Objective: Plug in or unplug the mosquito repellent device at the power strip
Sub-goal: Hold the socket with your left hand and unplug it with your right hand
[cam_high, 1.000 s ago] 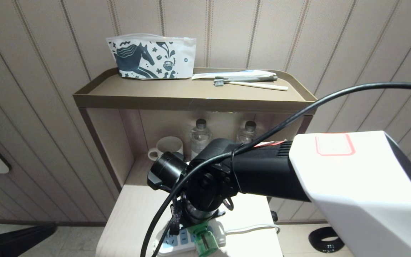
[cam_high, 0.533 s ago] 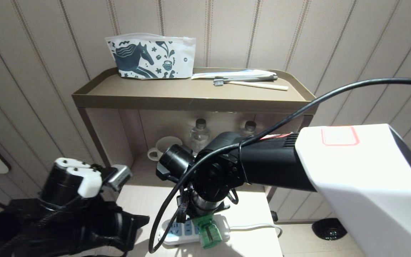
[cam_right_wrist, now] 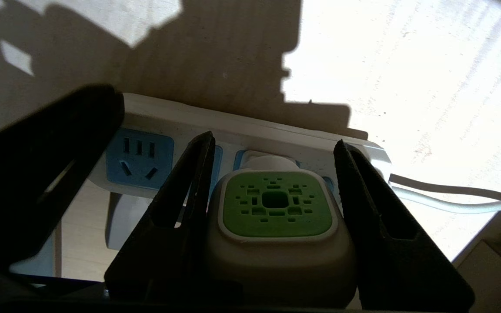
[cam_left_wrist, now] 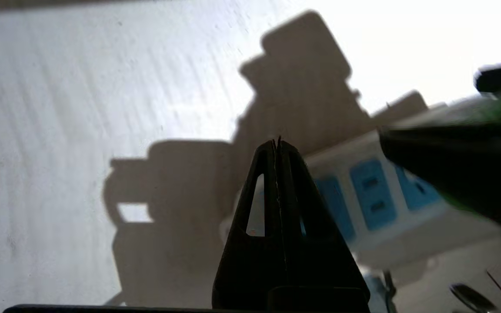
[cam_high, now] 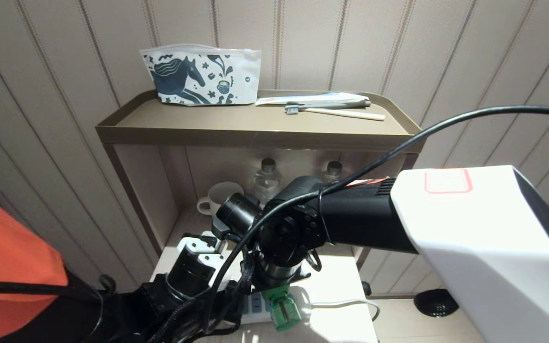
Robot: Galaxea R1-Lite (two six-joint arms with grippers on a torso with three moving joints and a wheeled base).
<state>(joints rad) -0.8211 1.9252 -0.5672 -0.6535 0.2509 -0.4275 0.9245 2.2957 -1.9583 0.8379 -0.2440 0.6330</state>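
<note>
The right gripper (cam_right_wrist: pixel 272 217) pinches the mosquito repellent device (cam_right_wrist: pixel 276 208), plugged into the power strip (cam_right_wrist: pixel 146 156) near the surface's front edge, and the left gripper (cam_left_wrist: pixel 278 145), jaws pressed together, hovers beside it; pulling could lift the loose strip too.

A brown shelf (cam_high: pixel 255 131) stands against the ribbed beige wall (cam_high: pixel 41 95). Below the shelf, a pale table (cam_high: pixel 331 286) lies in bright light; tiled floor (cam_high: pixel 398 314) shows beside it.
</note>
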